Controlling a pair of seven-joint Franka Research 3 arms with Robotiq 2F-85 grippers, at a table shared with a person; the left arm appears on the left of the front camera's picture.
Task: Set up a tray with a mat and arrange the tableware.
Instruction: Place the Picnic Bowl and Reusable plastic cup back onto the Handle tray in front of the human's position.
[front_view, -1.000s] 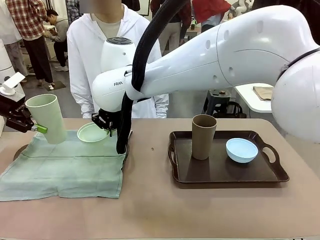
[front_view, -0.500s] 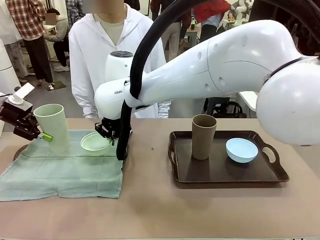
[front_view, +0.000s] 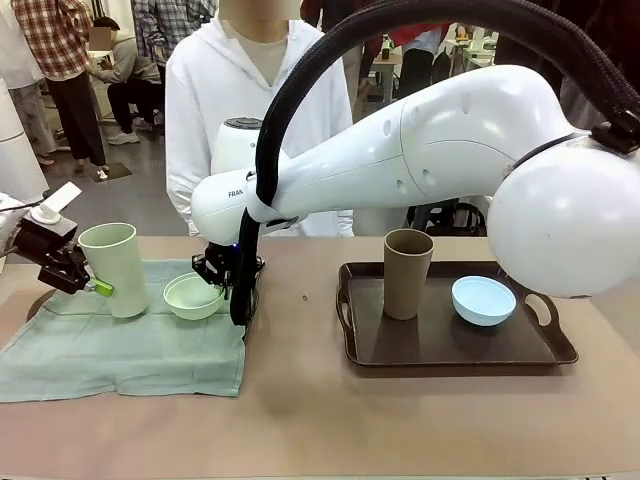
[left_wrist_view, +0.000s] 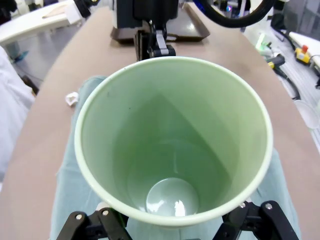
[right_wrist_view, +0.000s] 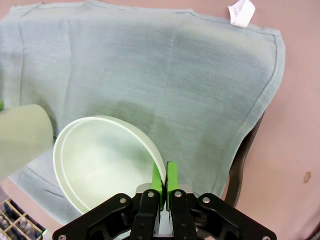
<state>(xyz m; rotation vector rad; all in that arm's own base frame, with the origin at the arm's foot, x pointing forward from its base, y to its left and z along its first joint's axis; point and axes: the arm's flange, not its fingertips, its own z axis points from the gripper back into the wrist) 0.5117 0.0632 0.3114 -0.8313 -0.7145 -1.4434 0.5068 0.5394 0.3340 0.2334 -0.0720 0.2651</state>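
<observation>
Pale green tumbler stands upright at the left of the frame, its base down on the green cloth mat. The left hand is clamped around its lower wall. Just right of it, the mint green bowl sits low over the mat, slightly tilted. The right hand is closed on its rim, and the wrist view shows the green pads pinching that rim. A dark tray edge shows from under the mat. At the right of the frame, a second tray on the desk carries the brown tumbler and the light blue bowl, standing apart.
</observation>
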